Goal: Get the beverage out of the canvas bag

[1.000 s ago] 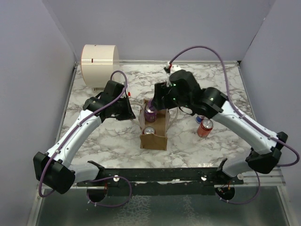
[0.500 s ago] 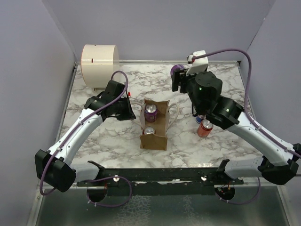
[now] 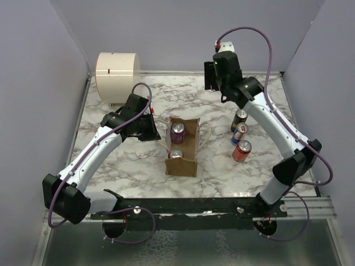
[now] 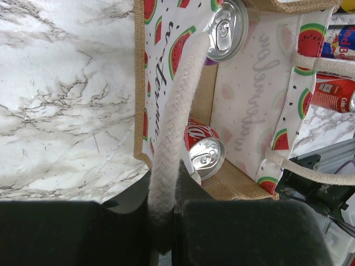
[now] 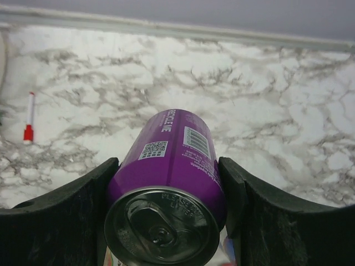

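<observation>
The marble table (image 3: 122, 166) carries a cream drum (image 3: 116, 75) at its far left corner. The bag (image 3: 181, 166) stands upright and open mid-table. The left gripper (image 4: 163, 208) is at the bag's left side, its fingers pinched tight on a white rope handle (image 4: 172, 111). Two cans sit inside: a far can (image 3: 177, 132) and a red can (image 4: 202, 151) nearer the arm bases. The right gripper (image 5: 167, 166) is raised over the table's far side, well apart from the bag, and clamps a purple can (image 5: 172, 147) between its fingers. A row of three cans (image 3: 239, 132) stands right of the bag. A red marker (image 5: 29, 119) lies on the marble.
</observation>
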Controlling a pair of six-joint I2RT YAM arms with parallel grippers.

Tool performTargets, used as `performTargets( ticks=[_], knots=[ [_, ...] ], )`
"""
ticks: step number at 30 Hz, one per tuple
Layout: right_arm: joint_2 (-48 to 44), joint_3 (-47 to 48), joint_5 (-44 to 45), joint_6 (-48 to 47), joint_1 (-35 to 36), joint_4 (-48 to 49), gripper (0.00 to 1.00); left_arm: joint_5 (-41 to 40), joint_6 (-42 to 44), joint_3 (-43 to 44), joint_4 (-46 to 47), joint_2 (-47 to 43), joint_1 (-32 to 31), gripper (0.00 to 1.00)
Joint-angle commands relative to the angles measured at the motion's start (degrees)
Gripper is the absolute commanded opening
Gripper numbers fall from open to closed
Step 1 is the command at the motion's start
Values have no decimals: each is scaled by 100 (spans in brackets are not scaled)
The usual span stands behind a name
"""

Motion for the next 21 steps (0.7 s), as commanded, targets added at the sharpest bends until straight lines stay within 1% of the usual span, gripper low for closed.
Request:
performTargets(
  ticks=[1,4,10,14,21],
  knots=[
    [750,770,-1319,966,-408,-1561,2,-40,12,100,30,-27,15,0],
    [1008,667,-1477,1196,-526,-1719,2,-43,7,82,39,-37,20,0],
    [988,-255,-1788,1319,-694,-1182,2,-50,18,90,8,-44,19,0],
    [1097,-682,-1876,1282,-818,-895,2,-63,40,97,-4,-55,20,0],
    [1619,-712,-2000,1138,-1134,-839,2,-30,130,168,-42,28,20,0]
  ],
)
